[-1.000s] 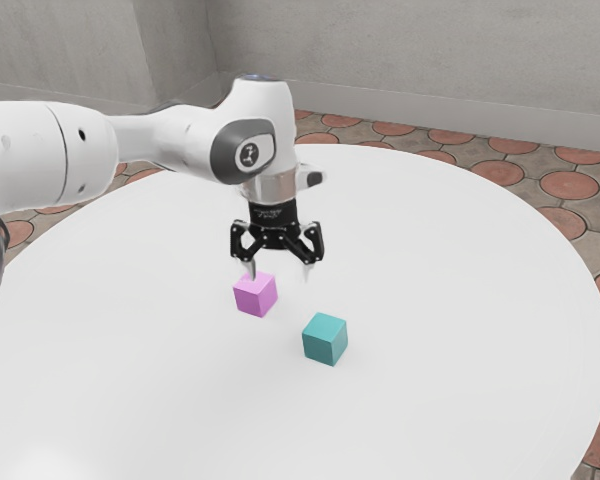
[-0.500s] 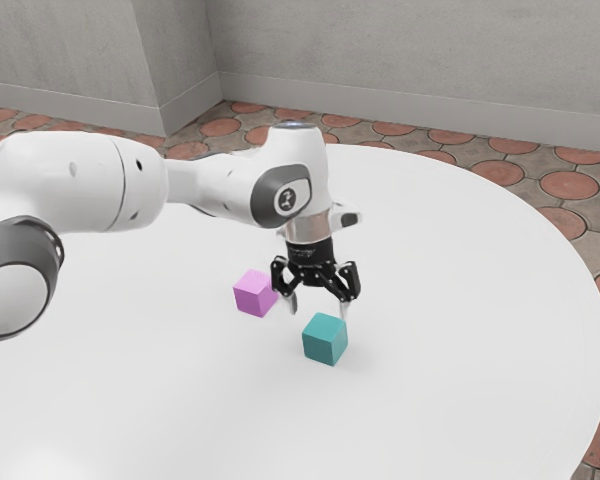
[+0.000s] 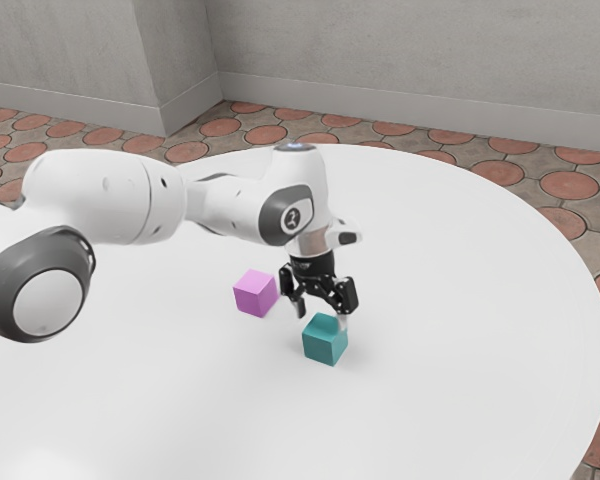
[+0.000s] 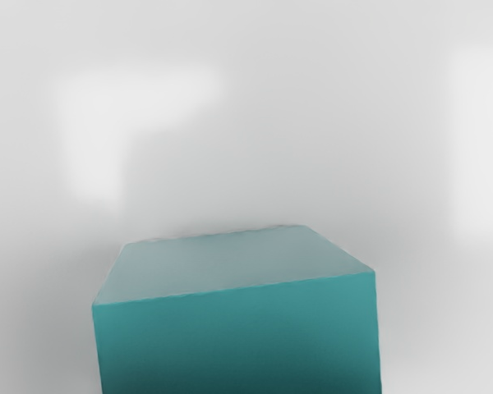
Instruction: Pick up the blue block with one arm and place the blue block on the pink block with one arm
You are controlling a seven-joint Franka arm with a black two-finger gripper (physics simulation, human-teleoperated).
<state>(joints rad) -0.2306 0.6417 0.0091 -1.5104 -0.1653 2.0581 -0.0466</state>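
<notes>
Where our gripper (image 3: 320, 311) hangs: directly over the blue block (image 3: 326, 345), just above its top face, pointing straight down.
Fingers: we hold them spread, one toward each side of the blue block's top, pinching nothing.
Blue block: sits flat on the white table (image 3: 460, 300); in the wrist view its top and one side face sit close beneath our hand.
Pink block (image 3: 254, 293): on the table near the blue block, toward the exterior view's left, apart from it.
</notes>
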